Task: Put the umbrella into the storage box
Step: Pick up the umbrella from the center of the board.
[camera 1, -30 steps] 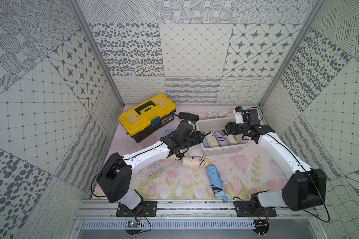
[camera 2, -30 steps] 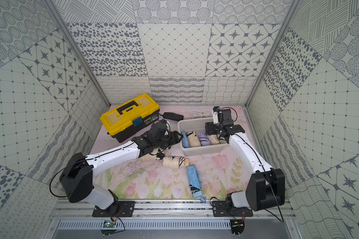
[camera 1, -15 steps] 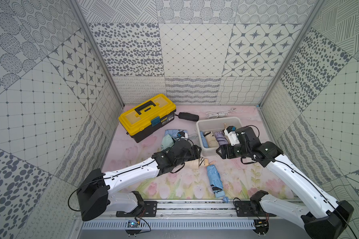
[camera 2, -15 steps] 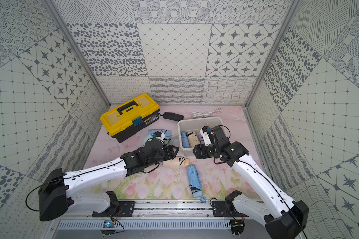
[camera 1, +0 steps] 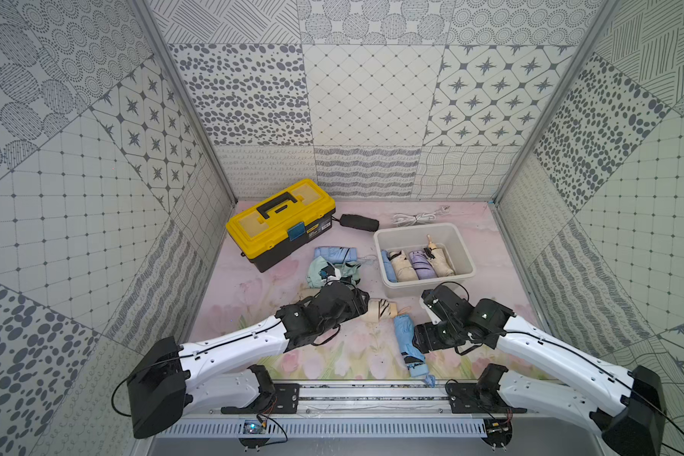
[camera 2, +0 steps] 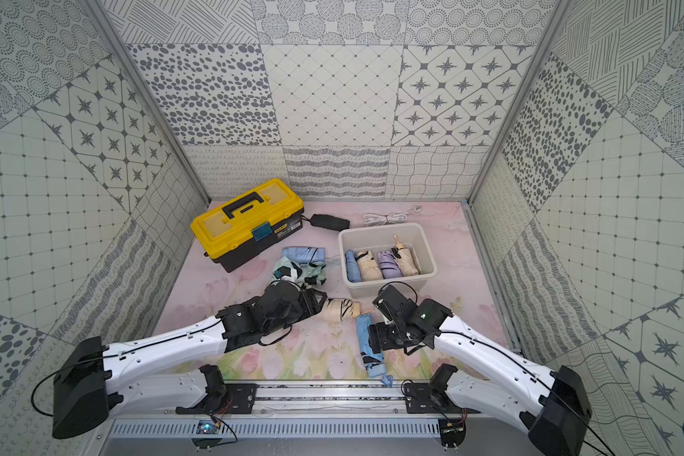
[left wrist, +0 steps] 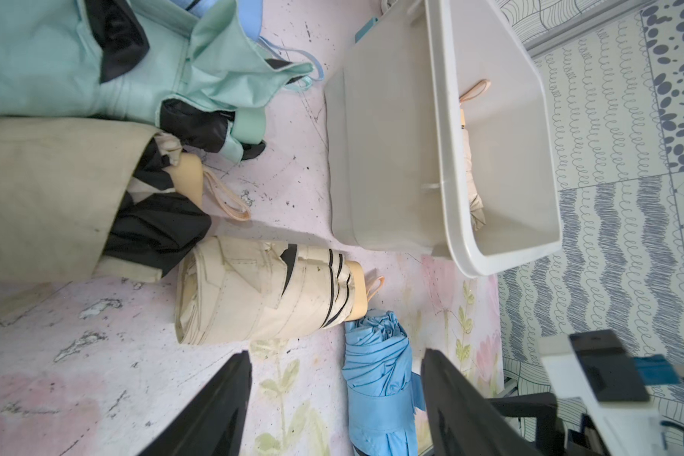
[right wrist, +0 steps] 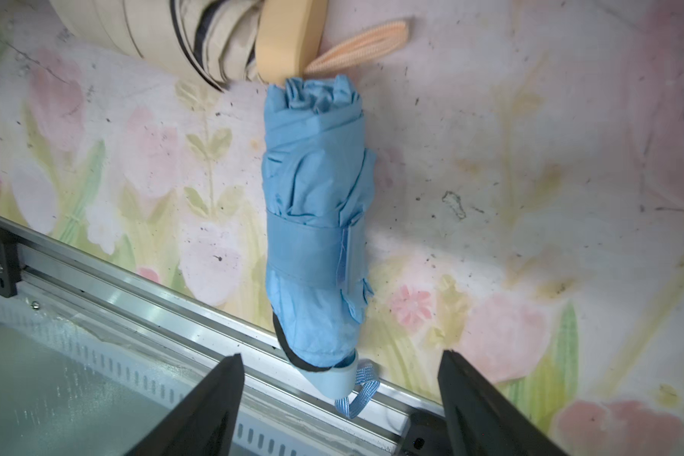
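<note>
Umbrella (blue) now lies before the parted right claw, outside the storage box; left claw parted too.

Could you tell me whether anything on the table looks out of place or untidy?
The mint-green umbrella lies loose and crumpled, its canopy unrolled. The frontmost blue umbrella has its handle end over the front rail.

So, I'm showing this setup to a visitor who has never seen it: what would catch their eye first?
Probably the bright yellow toolbox at the back of the floral mat. Next comes the white storage box near it, with four folded umbrellas lying side by side inside. The blue umbrella lies loose near the mat's front edge, and the right gripper is open close by it.
</note>
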